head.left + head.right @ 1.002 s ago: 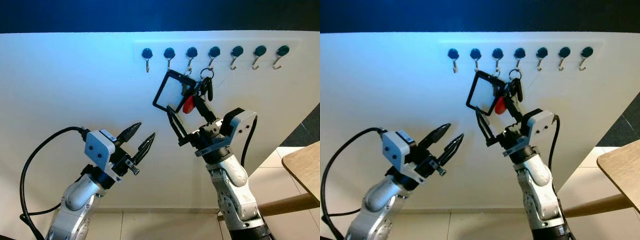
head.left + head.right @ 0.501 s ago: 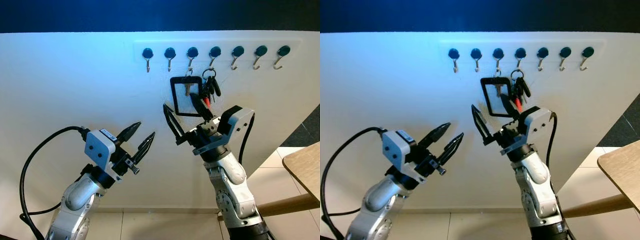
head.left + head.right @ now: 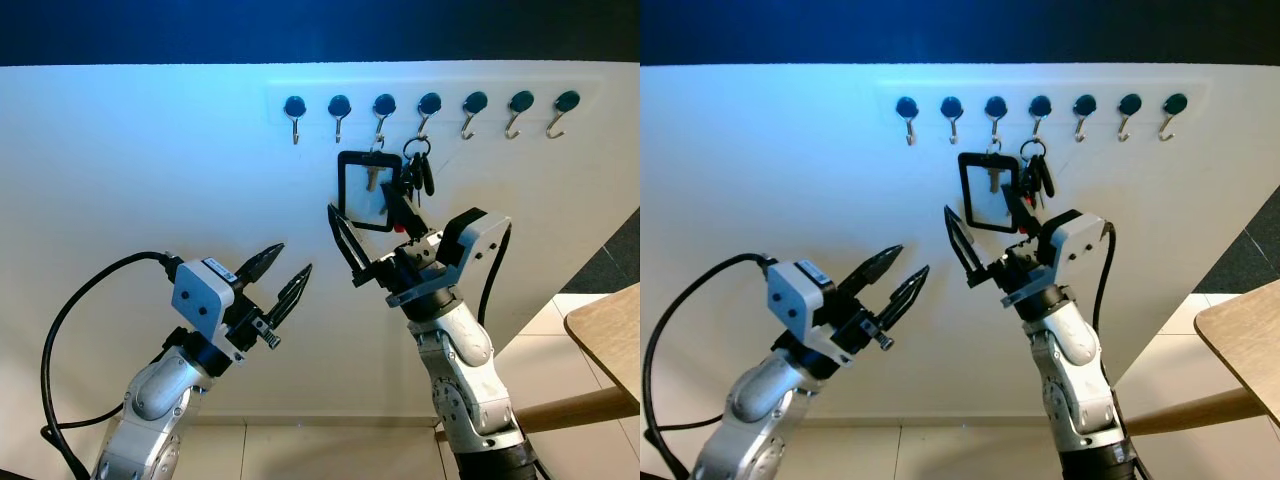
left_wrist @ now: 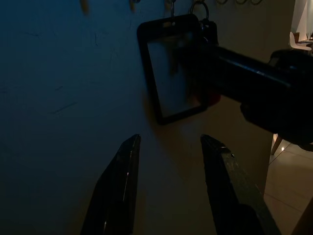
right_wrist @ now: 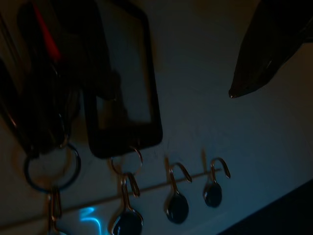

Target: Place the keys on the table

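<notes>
A bunch of dark keys (image 3: 418, 172) with a red tag hangs from the fourth hook of a wall rack (image 3: 430, 104). Beside it a black-framed card holder (image 3: 365, 190) hangs from the third hook. My right gripper (image 3: 362, 212) is raised to the wall, open. One finger lies just under the keys and the other (image 3: 342, 238) spreads out below the holder's left side. In the right wrist view the holder (image 5: 124, 98) and the key ring (image 5: 51, 169) are close ahead. My left gripper (image 3: 283, 275) is open, lower left, nothing between its fingers (image 4: 120, 186).
Seven dark hooks run along the white wall; the rest are bare, such as one hook (image 3: 294, 108). A wooden table (image 3: 610, 330) juts in at the lower right, with a wooden bar (image 3: 580, 408) below it. The floor is tiled.
The card holder, tilted and pushed aside a second ago, has swung back to hang straight. The right gripper's fingers were already open and have shifted slightly left. The left arm has barely moved.
</notes>
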You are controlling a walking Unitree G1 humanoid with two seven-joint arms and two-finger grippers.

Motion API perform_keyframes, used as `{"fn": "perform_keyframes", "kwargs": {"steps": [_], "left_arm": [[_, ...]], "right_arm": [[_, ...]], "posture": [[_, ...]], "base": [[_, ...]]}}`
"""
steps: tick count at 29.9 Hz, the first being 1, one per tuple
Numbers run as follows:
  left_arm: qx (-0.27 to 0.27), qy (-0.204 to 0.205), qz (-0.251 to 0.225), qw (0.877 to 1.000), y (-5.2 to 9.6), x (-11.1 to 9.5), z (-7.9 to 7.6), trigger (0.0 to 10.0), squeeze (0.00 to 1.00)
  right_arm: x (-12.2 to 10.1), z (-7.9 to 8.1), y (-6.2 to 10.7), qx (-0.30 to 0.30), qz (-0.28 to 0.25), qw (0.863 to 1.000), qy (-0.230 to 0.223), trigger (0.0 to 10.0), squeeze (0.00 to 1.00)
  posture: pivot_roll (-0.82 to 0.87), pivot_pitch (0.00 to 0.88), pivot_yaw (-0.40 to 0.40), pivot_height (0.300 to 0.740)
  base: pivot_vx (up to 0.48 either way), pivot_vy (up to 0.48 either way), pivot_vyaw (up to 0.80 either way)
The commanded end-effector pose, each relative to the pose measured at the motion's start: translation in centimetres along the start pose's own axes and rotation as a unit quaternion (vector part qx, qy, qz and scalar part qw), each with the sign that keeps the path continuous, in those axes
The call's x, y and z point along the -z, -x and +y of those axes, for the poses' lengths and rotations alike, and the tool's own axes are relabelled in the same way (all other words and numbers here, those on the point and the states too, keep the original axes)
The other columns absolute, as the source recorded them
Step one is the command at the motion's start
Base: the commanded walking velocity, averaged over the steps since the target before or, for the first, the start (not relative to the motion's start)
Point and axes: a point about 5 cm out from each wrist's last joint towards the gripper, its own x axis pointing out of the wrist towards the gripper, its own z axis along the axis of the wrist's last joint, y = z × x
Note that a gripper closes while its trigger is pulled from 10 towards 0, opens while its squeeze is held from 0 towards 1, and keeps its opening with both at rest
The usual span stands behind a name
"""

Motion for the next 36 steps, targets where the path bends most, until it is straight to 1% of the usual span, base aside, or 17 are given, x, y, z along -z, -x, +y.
{"fn": "perform_keyframes", "kwargs": {"steps": [1, 5, 12, 13, 14, 15, 16, 18, 19, 21, 22, 23, 25, 26, 31, 36], "left_arm": [[0.008, -0.002, -0.01, 1.0, -0.2, -0.3, -0.4, 10.0, 0.0], [0.01, -0.001, -0.012, 1.0, -0.2, -0.4, -0.5, 10.0, 0.0], [0.012, -0.001, -0.012, 1.0, -0.3, -0.4, -0.5, 10.0, 0.0], [0.013, -0.001, -0.012, 1.0, -0.3, -0.4, -0.6, 10.0, 0.0], [0.013, -0.001, -0.012, 1.0, -0.3, -0.4, -0.6, 10.0, 0.0], [0.014, -0.001, -0.012, 1.0, -0.3, -0.5, -0.6, 10.0, 0.0], [0.014, -0.001, -0.012, 1.0, -0.3, -0.5, -0.6, 10.0, 0.0], [0.015, -0.001, -0.012, 1.0, -0.4, -0.5, -0.6, 10.0, 0.0], [0.015, -0.001, -0.012, 1.0, -0.4, -0.5, -0.6, 10.0, 0.0], [0.016, -0.002, -0.011, 1.0, -0.4, -0.4, -0.6, 10.0, 0.0], [0.016, -0.003, -0.01, 1.0, -0.4, -0.4, -0.6, 10.0, 0.0], [0.016, -0.004, -0.01, 1.0, -0.4, -0.4, -0.5, 10.0, 0.0], [0.016, -0.004, -0.009, 1.0, -0.4, -0.4, -0.5, 10.0, 0.0], [0.015, -0.005, -0.009, 1.0, -0.4, -0.4, -0.5, 10.0, 0.0], [0.015, -0.006, -0.008, 1.0, -0.4, -0.4, -0.5, 10.0, 0.0], [0.016, -0.006, -0.003, 1.0, -0.3, -0.2, -0.6, 10.0, 0.0]], "right_arm": [[-0.7, 0.0, 0.1, 0.001, -0.017, 1.0, 0.011, 10.0, 0.0], [-1.6, -0.5, 0.0, 0.021, -0.038, 0.999, 0.026, 10.0, 0.0], [-2.2, -0.9, 0.0, 0.034, -0.05, 0.997, 0.041, 10.0, 0.0], [-2.7, -1.1, 0.1, 0.042, -0.061, 0.996, 0.049, 10.0, 0.0], [-2.7, -1.1, 0.1, 0.042, -0.061, 0.996, 0.049, 10.0, 0.0], [-2.9, -1.3, 0.2, 0.049, -0.066, 0.995, 0.051, 4.9, 0.0], [-3.0, -1.4, 0.3, 0.054, -0.068, 0.995, 0.052, 2.0, 0.0], [-3.0, -1.5, 0.3, 0.056, -0.068, 0.995, 0.051, 2.0, 0.0], [-2.9, -1.5, 0.3, 0.057, -0.067, 0.995, 0.05, 0.0, 0.0], [-2.8, -1.5, 0.4, 0.054, -0.062, 0.996, 0.047, 0.0, 0.0], [-2.6, -1.4, 0.3, 0.05, -0.058, 0.996, 0.046, 5.3, 0.0], [-2.5, -1.3, 0.3, 0.046, -0.055, 0.996, 0.044, 7.5, 0.0], [-2.4, -1.2, 0.3, 0.044, -0.053, 0.997, 0.044, 7.5, 0.0], [-2.3, -1.1, 0.2, 0.042, -0.05, 0.997, 0.041, 10.0, 0.0], [-1.9, -0.9, 0.2, 0.037, -0.039, 0.998, 0.036, 10.0, 0.0], [-1.9, -1.3, 0.3, 0.054, -0.041, 0.997, 0.042, 10.0, 0.0]], "posture": [[0.04, 0.107, 0.007, 0.74], [0.04, 0.106, 0.013, 0.74], [0.04, 0.107, 0.017, 0.74], [0.04, 0.106, 0.017, 0.74], [0.04, 0.106, 0.017, 0.74], [0.04, 0.106, 0.017, 0.74], [0.04, 0.107, 0.018, 0.74], [0.04, 0.108, 0.019, 0.74], [0.04, 0.109, 0.02, 0.74], [0.04, 0.109, 0.02, 0.74], [0.04, 0.109, 0.021, 0.74], [0.04, 0.109, 0.021, 0.74], [0.04, 0.109, 0.021, 0.74], [0.04, 0.11, 0.02, 0.74], [0.04, 0.112, 0.02, 0.74], [0.04, 0.113, 0.02, 0.74]], "base": [[0.0, 0.0, 0.0], [0.0, 0.0, 0.0], [0.0, 0.0, 0.0], [0.0, 0.0, 0.0], [0.0, 0.0, 0.0], [0.0, 0.0, 0.0], [0.0, 0.0, 0.0], [0.0, 0.0, 0.0], [0.0, 0.0, 0.0], [0.0, 0.0, 0.0], [0.0, 0.0, 0.0], [0.0, 0.0, 0.0], [0.0, 0.0, 0.0], [0.0, 0.0, 0.0], [0.0, 0.0, 0.0], [0.0, 0.0, 0.0]]}}
